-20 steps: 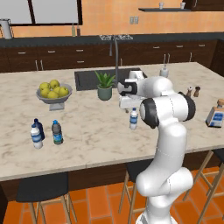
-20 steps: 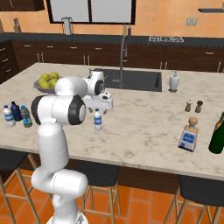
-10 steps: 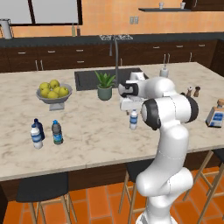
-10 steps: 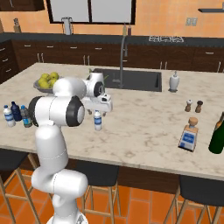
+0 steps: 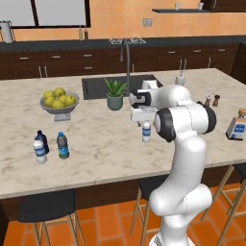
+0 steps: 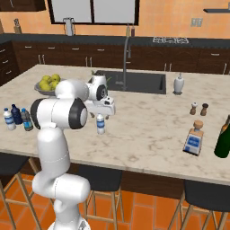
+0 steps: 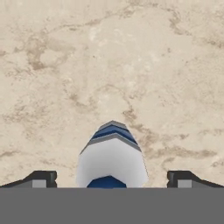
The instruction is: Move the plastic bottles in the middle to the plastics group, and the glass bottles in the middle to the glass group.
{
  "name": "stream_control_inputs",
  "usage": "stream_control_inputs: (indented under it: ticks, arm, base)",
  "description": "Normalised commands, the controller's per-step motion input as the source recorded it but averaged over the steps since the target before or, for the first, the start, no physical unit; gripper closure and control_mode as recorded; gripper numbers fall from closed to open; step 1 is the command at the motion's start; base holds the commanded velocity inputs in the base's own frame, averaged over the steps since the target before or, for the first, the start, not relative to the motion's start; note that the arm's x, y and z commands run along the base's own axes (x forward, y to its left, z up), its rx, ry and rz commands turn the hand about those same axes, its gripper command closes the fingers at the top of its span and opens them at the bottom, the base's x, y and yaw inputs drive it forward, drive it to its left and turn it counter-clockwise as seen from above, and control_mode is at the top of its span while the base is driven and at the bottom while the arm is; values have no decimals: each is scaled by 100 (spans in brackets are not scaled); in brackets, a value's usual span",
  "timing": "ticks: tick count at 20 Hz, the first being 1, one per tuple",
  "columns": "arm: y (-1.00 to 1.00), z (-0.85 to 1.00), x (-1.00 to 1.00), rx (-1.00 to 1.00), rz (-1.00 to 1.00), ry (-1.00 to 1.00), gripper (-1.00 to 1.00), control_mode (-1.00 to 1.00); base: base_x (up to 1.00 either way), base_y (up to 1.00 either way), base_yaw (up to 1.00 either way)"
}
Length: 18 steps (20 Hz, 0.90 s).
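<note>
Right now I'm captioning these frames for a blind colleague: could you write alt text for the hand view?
Seen from above, a small pale bottle with a blue cap and blue label stands on a beige marble counter, between the fingertips of the open gripper. Neither fingertip touches it.

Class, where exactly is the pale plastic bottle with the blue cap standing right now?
The pale plastic bottle stands mid-counter directly beneath the open gripper, in front of the potted plant and sink.

Orange walls, dark wood cabinets point(image 5: 57, 67), beige marble island bench point(image 5: 101, 153) with dark sink point(image 6: 134, 81), orange tile floor point(image 5: 105, 226), stools point(image 5: 45, 211).
</note>
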Motion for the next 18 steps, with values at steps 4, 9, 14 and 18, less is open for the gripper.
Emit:
stream_control_inputs:
  ticks: [4,9,14,18]
  arm:
    - [0,-30,-15,0,0,-1,100,-100]
    - [7,6,-27,-2,11,-20,100,-100]
    - [33,45,-53,0,23,-13,100,-100]
    - [65,33,-48,0,23,0,100,-100]
  base:
    - [0,0,0]
    - [0,0,0]
    - [0,0,0]
    - [0,0,0]
